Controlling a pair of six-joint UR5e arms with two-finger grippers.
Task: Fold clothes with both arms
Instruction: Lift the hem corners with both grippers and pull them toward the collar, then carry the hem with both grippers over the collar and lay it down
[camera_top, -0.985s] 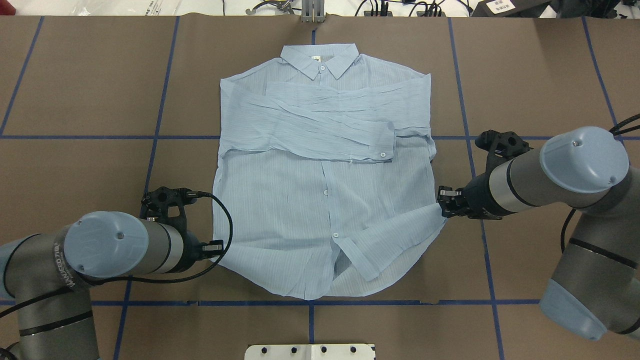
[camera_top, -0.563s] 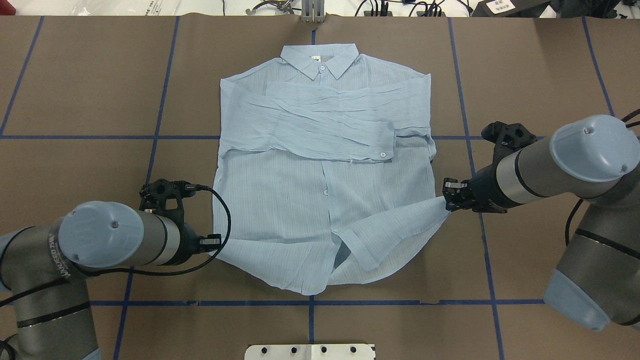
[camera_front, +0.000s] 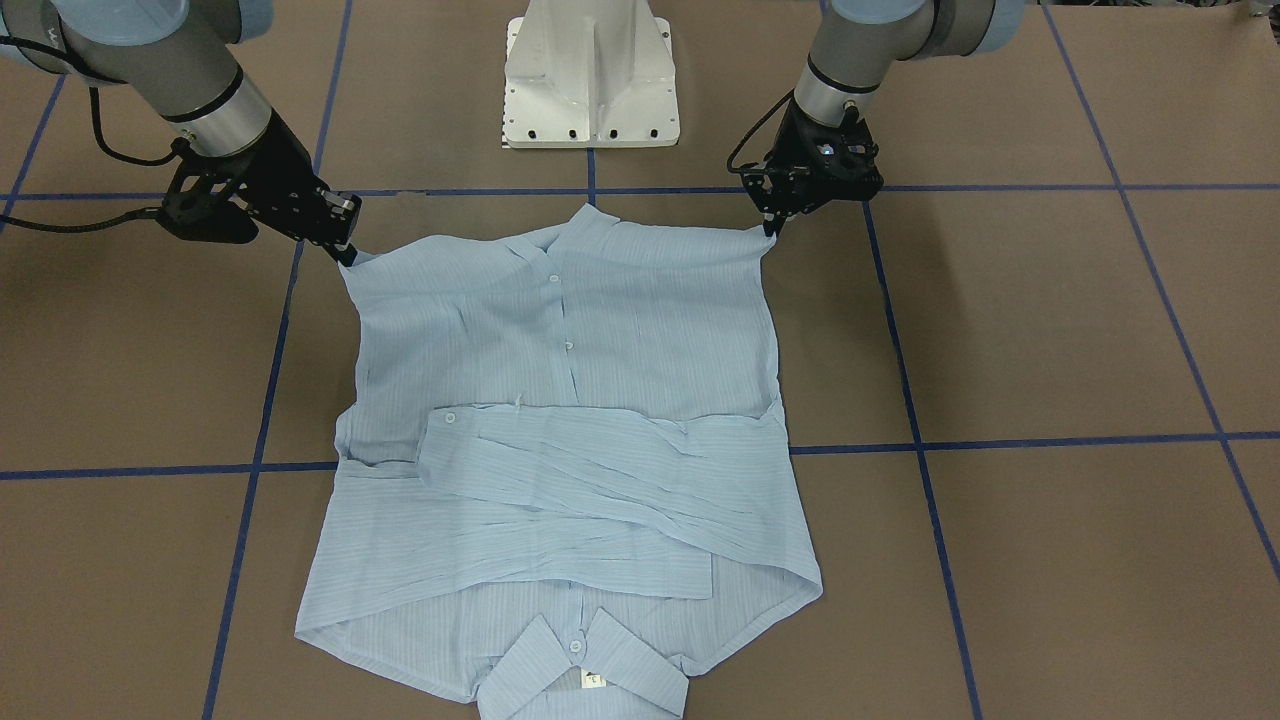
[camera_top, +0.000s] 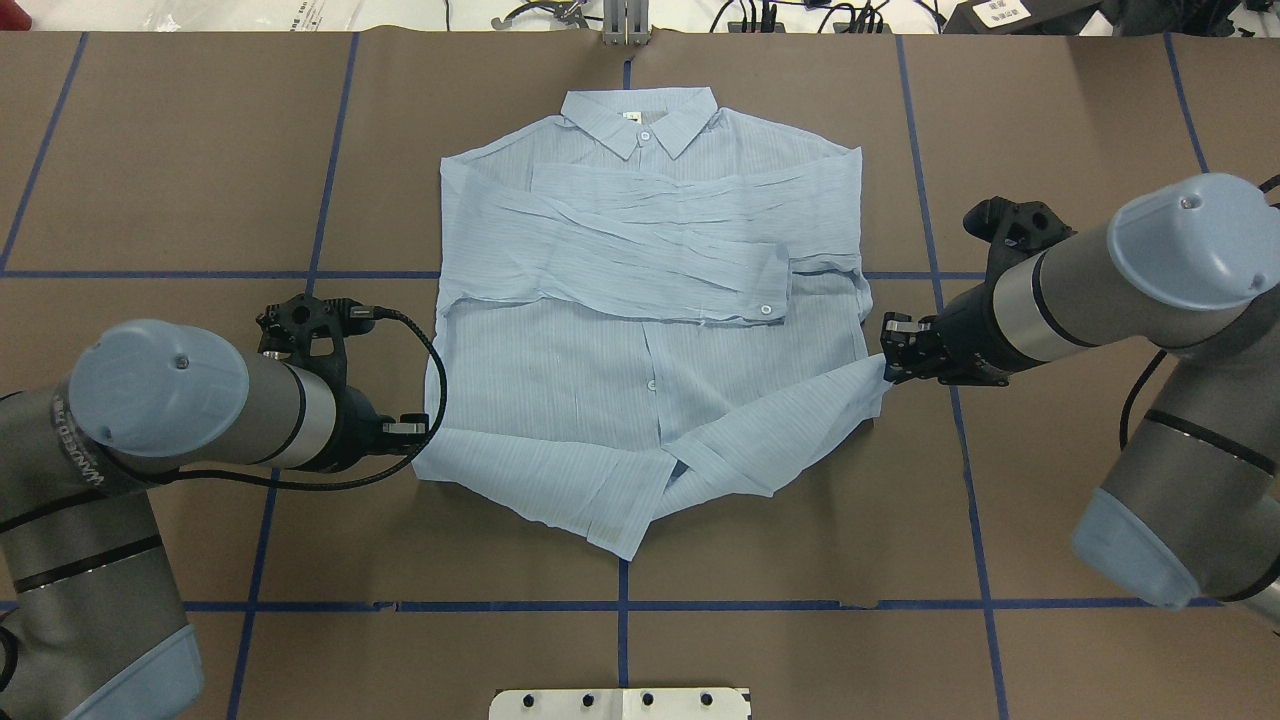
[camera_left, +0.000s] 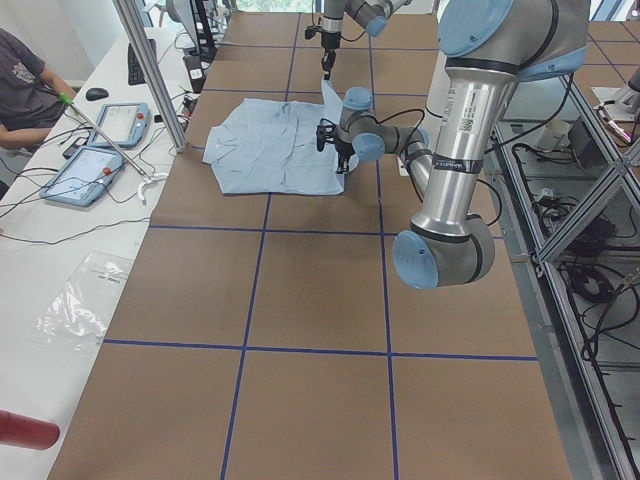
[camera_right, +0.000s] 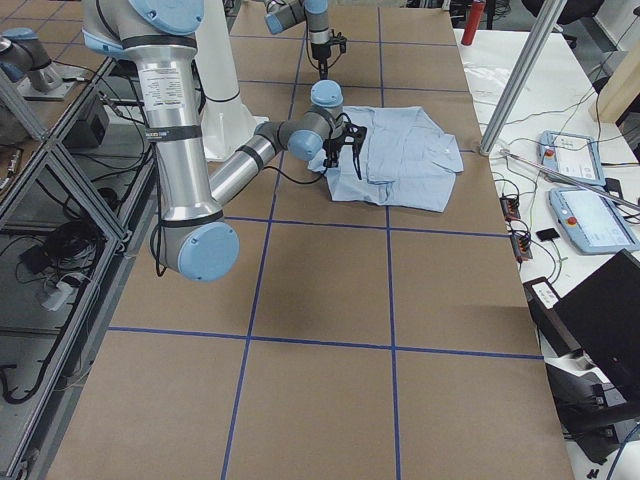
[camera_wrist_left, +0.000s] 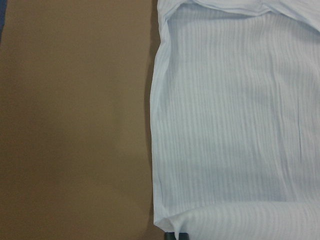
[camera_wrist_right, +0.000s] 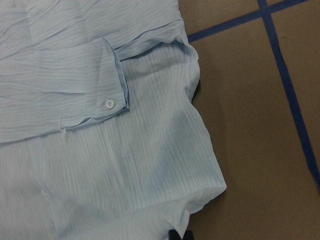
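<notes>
Shirt (camera_top: 600, 340) lies centred on the table (camera_top: 150, 150), sleeves (camera_top: 660, 265) crossed on the chest, left gripper (camera_top: 424, 430) and right gripper (camera_top: 885, 363) each clamped on a hem corner (camera_top: 868, 385): lift your two corners level and together toward the collar (camera_top: 640, 118).

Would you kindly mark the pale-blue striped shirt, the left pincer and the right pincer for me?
pale-blue striped shirt (camera_top: 600, 400), overhead exterior view, on its front panel.
left black pincer (camera_top: 426, 432), overhead exterior view, between its fingertips.
right black pincer (camera_top: 886, 367), overhead exterior view, between its fingertips.
</notes>
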